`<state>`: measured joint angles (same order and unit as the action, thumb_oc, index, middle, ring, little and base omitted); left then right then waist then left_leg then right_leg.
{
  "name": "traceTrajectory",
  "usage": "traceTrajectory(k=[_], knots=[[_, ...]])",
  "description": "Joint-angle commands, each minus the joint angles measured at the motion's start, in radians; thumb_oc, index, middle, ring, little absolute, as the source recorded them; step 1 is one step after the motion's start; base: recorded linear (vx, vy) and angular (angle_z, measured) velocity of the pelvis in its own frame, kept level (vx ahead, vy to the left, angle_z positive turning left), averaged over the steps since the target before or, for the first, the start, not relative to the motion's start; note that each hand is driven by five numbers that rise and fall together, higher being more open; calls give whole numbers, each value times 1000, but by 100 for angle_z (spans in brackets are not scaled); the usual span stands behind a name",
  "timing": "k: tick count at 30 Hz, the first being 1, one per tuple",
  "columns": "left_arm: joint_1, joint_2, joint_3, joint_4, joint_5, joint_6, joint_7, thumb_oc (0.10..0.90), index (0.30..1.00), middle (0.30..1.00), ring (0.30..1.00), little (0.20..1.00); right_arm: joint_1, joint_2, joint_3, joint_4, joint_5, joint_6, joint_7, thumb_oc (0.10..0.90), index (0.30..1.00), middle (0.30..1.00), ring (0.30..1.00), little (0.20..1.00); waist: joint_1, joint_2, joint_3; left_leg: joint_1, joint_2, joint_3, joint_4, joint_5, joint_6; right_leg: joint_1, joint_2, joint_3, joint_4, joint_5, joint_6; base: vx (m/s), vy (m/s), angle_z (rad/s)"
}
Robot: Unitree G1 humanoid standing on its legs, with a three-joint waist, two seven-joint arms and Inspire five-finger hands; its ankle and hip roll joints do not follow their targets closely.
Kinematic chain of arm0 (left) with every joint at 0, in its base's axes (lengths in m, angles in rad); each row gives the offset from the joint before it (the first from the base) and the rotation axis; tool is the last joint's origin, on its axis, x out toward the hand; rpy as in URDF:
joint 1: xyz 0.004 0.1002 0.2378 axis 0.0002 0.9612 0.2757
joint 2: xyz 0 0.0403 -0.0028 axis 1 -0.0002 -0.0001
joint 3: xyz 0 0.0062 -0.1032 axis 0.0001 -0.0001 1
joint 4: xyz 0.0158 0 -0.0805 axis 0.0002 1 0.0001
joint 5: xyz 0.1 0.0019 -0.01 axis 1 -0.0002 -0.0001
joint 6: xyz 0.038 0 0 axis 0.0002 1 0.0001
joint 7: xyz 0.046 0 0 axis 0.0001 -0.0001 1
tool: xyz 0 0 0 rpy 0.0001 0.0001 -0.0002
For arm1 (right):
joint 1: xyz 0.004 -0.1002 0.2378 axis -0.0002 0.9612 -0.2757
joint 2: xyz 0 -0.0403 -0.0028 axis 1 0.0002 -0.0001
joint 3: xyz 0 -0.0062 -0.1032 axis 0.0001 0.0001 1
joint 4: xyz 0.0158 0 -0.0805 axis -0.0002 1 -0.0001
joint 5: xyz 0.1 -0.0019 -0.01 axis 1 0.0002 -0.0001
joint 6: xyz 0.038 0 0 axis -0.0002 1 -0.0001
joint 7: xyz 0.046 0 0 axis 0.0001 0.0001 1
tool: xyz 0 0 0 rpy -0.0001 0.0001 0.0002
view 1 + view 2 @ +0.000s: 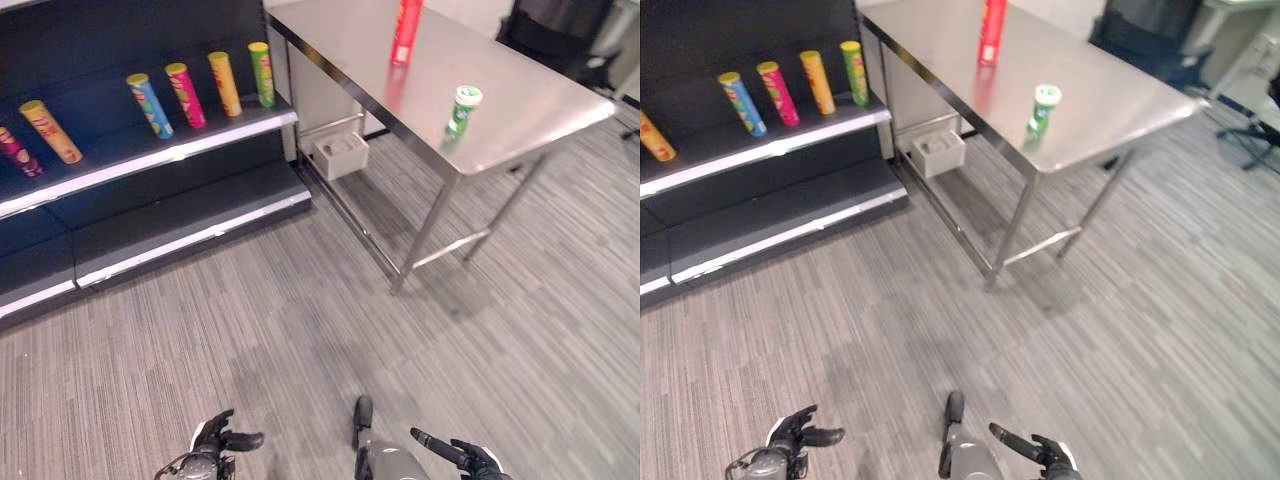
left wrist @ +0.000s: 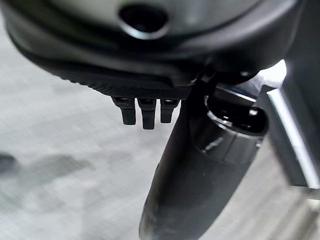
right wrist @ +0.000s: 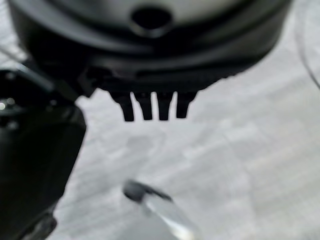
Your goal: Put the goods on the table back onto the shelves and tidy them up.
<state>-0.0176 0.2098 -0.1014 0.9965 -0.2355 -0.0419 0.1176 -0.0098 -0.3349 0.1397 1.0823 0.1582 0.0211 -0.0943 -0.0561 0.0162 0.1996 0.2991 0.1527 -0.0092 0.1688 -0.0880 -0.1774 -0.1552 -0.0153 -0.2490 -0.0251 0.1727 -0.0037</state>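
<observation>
Grey striped carpet fills the lower frame, where the left hand (image 1: pixel 215 440) and right hand (image 1: pixel 470 458) hang low with relaxed, straight fingers, holding nothing. At upper right, a steel table (image 1: pixel 520 110) carries a tall red tube can (image 1: pixel 407 30) and a short green can (image 1: pixel 462 108); colourful cans already line the dark shelf (image 1: pixel 150 160) at upper left. Fetching seems not yet begun; next comes approaching the table.

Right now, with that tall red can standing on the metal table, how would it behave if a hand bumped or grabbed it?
The red can stands upright, tall and narrow, so a sideways bump would probably tip it. It is round, so once down it would likely roll across the smooth table. Its walls look stiff enough for a firm grasp.
</observation>
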Motion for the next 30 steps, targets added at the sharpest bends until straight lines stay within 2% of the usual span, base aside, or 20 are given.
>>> traceTrajectory(k=[1, 3, 5, 6, 8, 10, 11, 12, 13, 14, 15, 17, 19, 20, 25, 28, 29, 30], knots=[[-23, 70, -1, -46, -41, -45, -6, 800, 900, 900, 900, 900, 22, -39, -6, -22, 7, -36, -13, 800, 900, 900, 900, 900, 2, -36, -13, -140, -102, 30, 70, 53, 76, 91, -76, 22, -42, -41, 121, 327, -327, 0], [-24, 67, -5, -69, -59, -39, -7, 800, 900, 900, 900, 900, 14, -46, -6, -38, 17, -41, -20, 800, 900, 900, 900, 900, 10, -52, 17, -265, -84, 31, 324, 144, 58, 143, -61, 19, -46, -82, 84, 185, -266, 0], [-25, 61, -10, -66, -71, -36, 1, 800, 900, 900, 900, 900, 3, -52, -7, -33, 26, -36, -31, 800, 900, 900, 900, 900, 19, -65, 41, -339, -63, 65, 445, 170, 69, 180, -55, 15, -50, -113, 59, 183, -212, 10], [-27, 61, -13, -68, -73, -38, 2, 800, 900, 900, 900, 900, -1, -53, -5, -27, 30, -33, -34, 800, 900, 900, 900, 900, 26, -73, 47, -386, -67, 86, 439, 161, 82, 196, -58, 18, -54, -123, 57, 217, -134, -1], [-24, 56, -17, -68, -76, -39, -2, 800, 900, 900, 900, 900, 0, -55, -2, -29, 35, -30, -32, 800, 900, 900, 900, 900, 47, -71, 54, -463, -64, 121, 367, 114, 98, 231, -51, 28, -62, -144, 63, 269, -46, 3], [-14, 58, -21, -73, -67, -36, -4, 800, 900, 900, 900, 900, 1, -60, 5, -32, 32, -30, -32, 800, 900, 900, 900, 900, 67, -64, 49, -495, -77, 134, 169, 105, 111, 244, -51, 35, -62, -162, 78, 278, 61, -9], [-11, 58, -20, -74, -68, -34, -5, 800, 900, 900, 900, 900, 2, -62, 8, -34, 29, -30, -32, 800, 900, 900, 900, 900, 79, -56, 46, -491, -85, 119, 66, 129, 110, 253, -44, 45, -62, -170, 83, 290, 117, -34], [-5, 62, -14, -72, -67, -35, -4, 800, 900, 900, 900, 900, 0, -64, 14, -31, 22, -32, -33, 800, 900, 900, 900, 900, 100, -43, 44, -499, -95, 63, -47, 196, 99, 267, -27, 61, -62, -184, 86, 297, 114, -54], [-4, 60, -11, -71, -69, -35, -4, 800, 900, 900, 900, 900, -4, -64, 17, -29, 19, -34, -34, 800, 900, 900, 900, 900, 116, -34, 44, -509, -104, 10, -124, 238, 88, 286, -17, 72, -62, -196, 85, 292, 97, -64], [-10, 58, -13, -54, -66, -30, -3, 800, 900, 900, 900, 900, -7, -65, 18, -20, 11, -31, -38, 800, 900, 900, 900, 900, 122, -26, 40, -522, -101, -12, -170, 263, 74, 300, -9, 79, -62, -208, 86, 345, 93, -109], [-2, 57, -6, -34, -68, -35, -1, 800, 900, 900, 900, 900, -7, -54, 26, -6, 4, -34, -31, 800, 900, 900, 900, 900, 126, -21, 28, -478, -105, -52, -201, 259, 81, 320, 0, 100, -62, -221, 90, 302, 100, -103], [0, 58, 0, -13, -72, -37, -2, 800, 900, 900, 900, 900, -3, -44, 22, -2, 8, -35, -30, 800, 900, 900, 900, 900, 123, -27, 13, -452, -116, -54, -204, 246, 85, 328, -13, 112, -62, -224, 91, 265, 155, -89], [2, 61, 7, 20, -70, -38, -1, 800, 900, 900, 900, 900, -4, -31, 21, 12, 3, -33, -30, 800, 900, 900, 900, 900, 125, -37, -5, -418, -123, -31, -220, 235, 92, 329, -32, 125, -62, -224, 101, 212, 204, -57], [2, 64, 20, 77, -51, -33, 0, 800, 900, 900, 900, 900, -6, -13, 12, 45, -7, -24, -37, 800, 900, 900, 900, 900, 123, -45, -27, -374, -133, 14, -243, 210, 108, 321, -60, 136, -52, -221, 122, 128, 161, -38], [-1, 78, 44, 136, -36, -34, 10, 800, 900, 900, 900, 900, -7, -5, -44, 103, 16, -20, -56, 800, 900, 900, 900, 900, 116, -52, -40, -336, -149, 62, -250, 170, 140, 287, -93, 161, 5, -216, 150, 95, 156, -42], [3, 100, 64, 135, -19, -31, 10, 800, 900, 900, 900, 900, 2, -39, -128, 79, 53, -29, -78, 800, 900, 900, 900, 900, 100, -45, -23, -309, -149, 95, -256, 146, 159, 194, -103, 173, 184, -212, 182, 16, 153, -29], [3, 100, 64, 135, -18, -30, 10, 800, 900, 900, 900, 900, 3, -39, -129, 78, 53, -28, -78, 800, 900, 900, 900, 900, 103, -45, -24, -309, -149, 97, -256, 146, 159, 190, -104, 175, 189, -214, 183, -49, 119, -45], [5, 112, 74, 116, -17, -28, 12, 800, 900, 900, 900, 900, 10, -88, -202, 22, 88, -37, -101, 800, 900, 900, 900, 900, 83, -42, 10, -291, -142, 125, -256, 139, 171, 112, -117, 166, 329, -156, 212, -63, 158, -59]])
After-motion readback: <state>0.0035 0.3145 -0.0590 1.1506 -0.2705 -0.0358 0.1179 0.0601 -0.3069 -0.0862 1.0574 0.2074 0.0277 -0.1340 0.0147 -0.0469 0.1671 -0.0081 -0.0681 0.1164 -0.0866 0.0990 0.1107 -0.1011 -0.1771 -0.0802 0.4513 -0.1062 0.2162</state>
